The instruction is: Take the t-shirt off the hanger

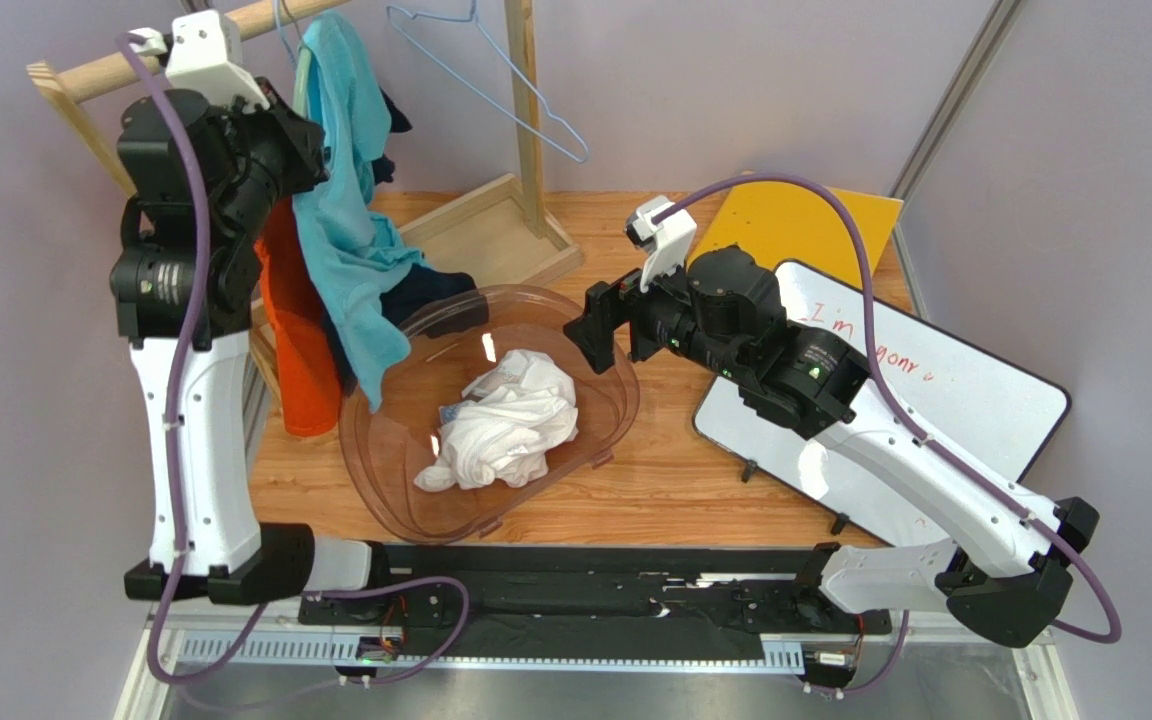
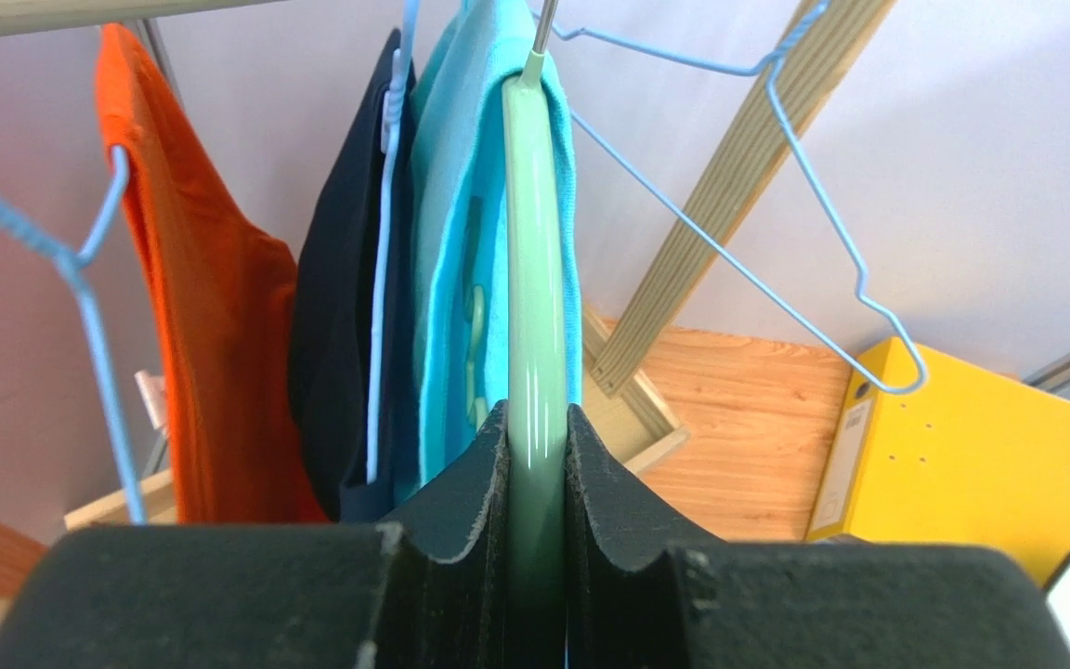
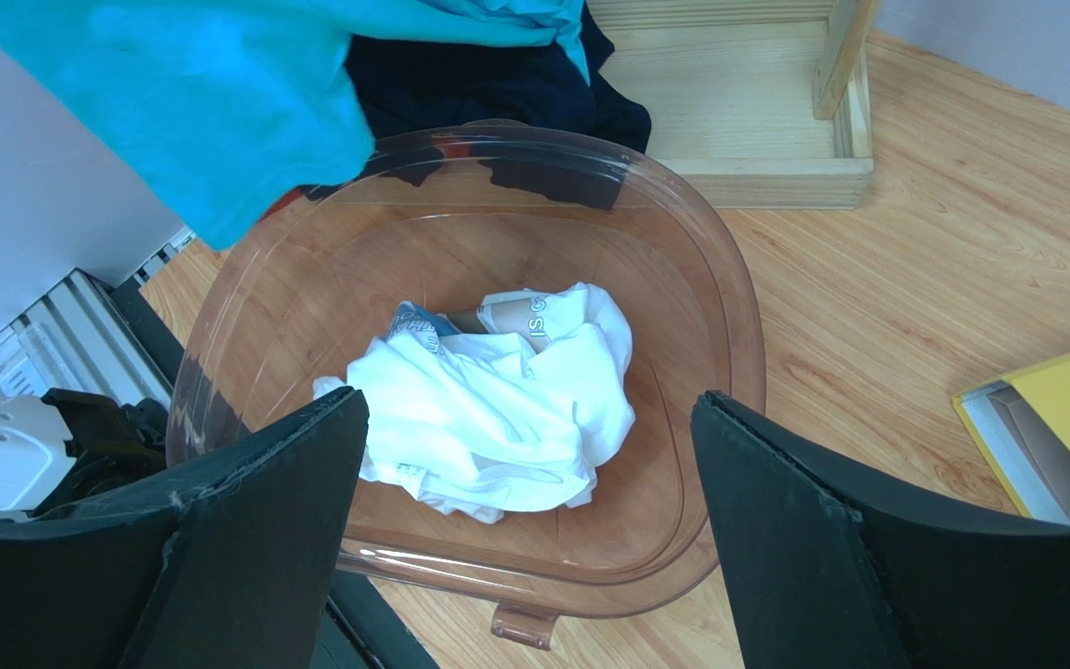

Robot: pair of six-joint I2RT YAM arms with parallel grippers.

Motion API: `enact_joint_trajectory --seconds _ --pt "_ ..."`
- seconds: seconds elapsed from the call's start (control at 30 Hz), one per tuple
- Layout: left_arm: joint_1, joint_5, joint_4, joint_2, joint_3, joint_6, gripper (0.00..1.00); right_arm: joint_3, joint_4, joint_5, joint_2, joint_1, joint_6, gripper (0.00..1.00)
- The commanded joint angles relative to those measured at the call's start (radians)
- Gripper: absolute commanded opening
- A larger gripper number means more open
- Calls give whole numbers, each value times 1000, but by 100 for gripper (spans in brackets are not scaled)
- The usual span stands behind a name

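Note:
A teal t-shirt (image 1: 349, 225) hangs on a pale green hanger (image 2: 537, 279) from the wooden rail (image 1: 86, 68) at the far left. It also shows in the left wrist view (image 2: 457, 251) and the right wrist view (image 3: 220, 98). Its lower part drapes over the basin's far rim. My left gripper (image 1: 289, 143) is up at the rail, shut on the green hanger's arm (image 2: 538, 460). My right gripper (image 1: 597, 323) is open and empty. It hovers over the basin's right side (image 3: 527, 474), apart from the shirt.
A clear brown basin (image 1: 372, 465) holds a crumpled white garment (image 1: 507, 420). An orange shirt (image 1: 304, 345) and a navy shirt (image 2: 338, 349) hang beside the teal one. An empty blue wire hanger (image 1: 507, 75), the rack's wooden base (image 1: 485, 233), a yellow folder (image 1: 808, 218) and a whiteboard (image 1: 913, 405) lie around.

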Motion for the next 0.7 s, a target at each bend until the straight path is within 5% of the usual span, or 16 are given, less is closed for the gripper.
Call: enact_joint_trajectory --seconds 0.0,0.23,0.67 --pt "3 44 98 -121 -57 -9 0 -4 44 0 -16 3 -10 92" --pt "3 219 112 -317 -260 -64 0 -1 37 29 -16 5 -21 92" --pt "-7 686 276 -442 -631 -250 0 55 -3 138 -5 5 -35 92"
